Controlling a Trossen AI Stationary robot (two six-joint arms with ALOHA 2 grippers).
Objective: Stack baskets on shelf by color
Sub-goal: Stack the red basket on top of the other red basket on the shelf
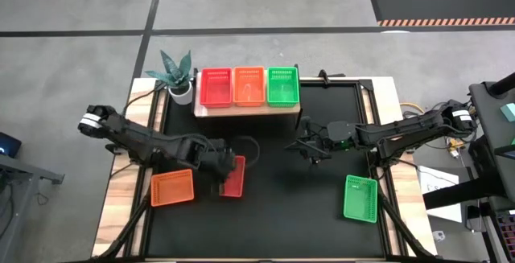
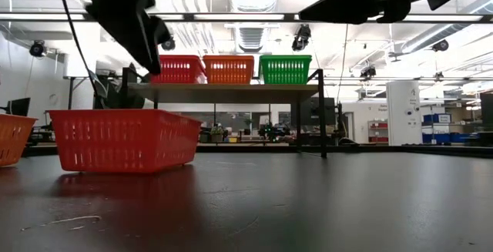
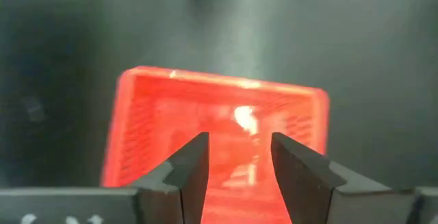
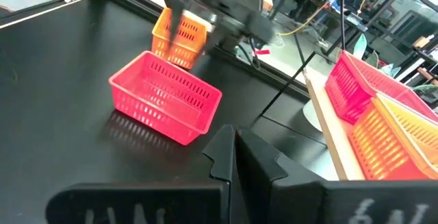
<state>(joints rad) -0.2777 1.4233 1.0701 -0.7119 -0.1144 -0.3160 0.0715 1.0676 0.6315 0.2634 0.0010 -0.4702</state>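
Note:
A red basket [image 1: 235, 176] [image 2: 123, 139] [image 3: 219, 107] [image 4: 164, 104] rests on its base on the black table. My left gripper [image 1: 220, 179] [image 3: 239, 166] is open and hovers just above it, fingers pointing down over its inside. An orange basket [image 1: 172, 187] [image 4: 179, 35] lies to its left and a green basket [image 1: 361, 197] sits at the right. The wooden shelf [image 1: 241, 110] [image 2: 231, 91] carries a red basket [image 1: 216, 86], an orange basket [image 1: 249, 86] and a green basket [image 1: 282, 85] side by side. My right gripper [image 1: 310, 152] [image 4: 236, 152] is shut and hangs in the air mid-table.
A potted plant [image 1: 177, 74] stands at the shelf's left end. A thin dark cable [image 1: 251, 146] loops in the air from my left arm's wrist. Bare tabletop [image 1: 290, 207] lies between the red and green baskets. Wooden borders frame the black table on both sides.

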